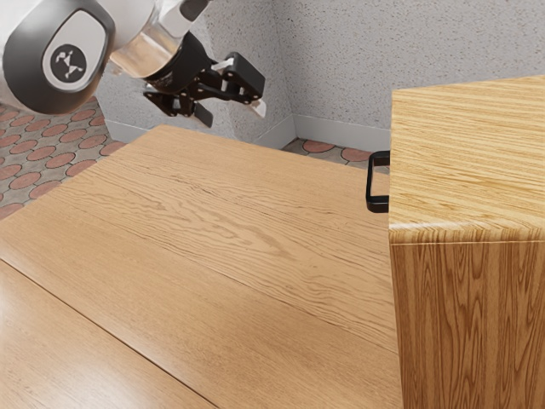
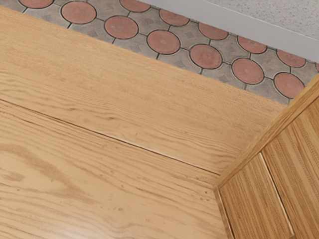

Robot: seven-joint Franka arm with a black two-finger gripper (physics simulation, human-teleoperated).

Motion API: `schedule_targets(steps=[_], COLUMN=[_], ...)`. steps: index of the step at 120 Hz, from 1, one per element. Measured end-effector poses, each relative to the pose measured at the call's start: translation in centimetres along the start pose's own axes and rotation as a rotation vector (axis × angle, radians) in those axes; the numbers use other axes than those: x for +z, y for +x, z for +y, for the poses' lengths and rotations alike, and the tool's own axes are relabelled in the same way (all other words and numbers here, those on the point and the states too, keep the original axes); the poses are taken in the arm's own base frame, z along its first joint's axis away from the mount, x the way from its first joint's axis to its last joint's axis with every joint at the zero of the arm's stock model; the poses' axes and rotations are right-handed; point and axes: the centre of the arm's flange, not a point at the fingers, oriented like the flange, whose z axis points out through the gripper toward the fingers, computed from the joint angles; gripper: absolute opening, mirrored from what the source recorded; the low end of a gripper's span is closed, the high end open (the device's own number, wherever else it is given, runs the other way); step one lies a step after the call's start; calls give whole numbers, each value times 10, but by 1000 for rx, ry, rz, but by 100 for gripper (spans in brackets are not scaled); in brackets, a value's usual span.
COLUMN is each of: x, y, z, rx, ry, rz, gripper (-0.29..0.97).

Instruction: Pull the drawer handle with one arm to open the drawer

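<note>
The fingers (image 1: 247, 81) stand apart and empty in the air over the far edge of the surface (image 1: 213, 256), well apart from the drawer handle (image 1: 377, 181), a black loop on the cabinet (image 1: 468, 213) front at the exterior view's right. It looks rigid, thin and smooth, so closing across the bar's middle seems best. The exterior view gives the handle, while the wrist view adds the cabinet's panel seam (image 2: 274, 191) and the tiled floor (image 2: 164, 42).

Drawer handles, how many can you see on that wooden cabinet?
1. A black handle sticks out of the wooden cabinet, from its face toward the exterior view's left, near the top. That face is seen edge-on, so others lower down may be hidden.
</note>
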Motion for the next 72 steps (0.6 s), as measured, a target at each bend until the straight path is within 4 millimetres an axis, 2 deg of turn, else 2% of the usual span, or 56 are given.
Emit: schedule_targets(steps=[34,72], x=[3,1], y=[1,-8], z=[6,25], rx=[6,36], ry=[-12,-32], rz=[13,9], gripper=[64,64])
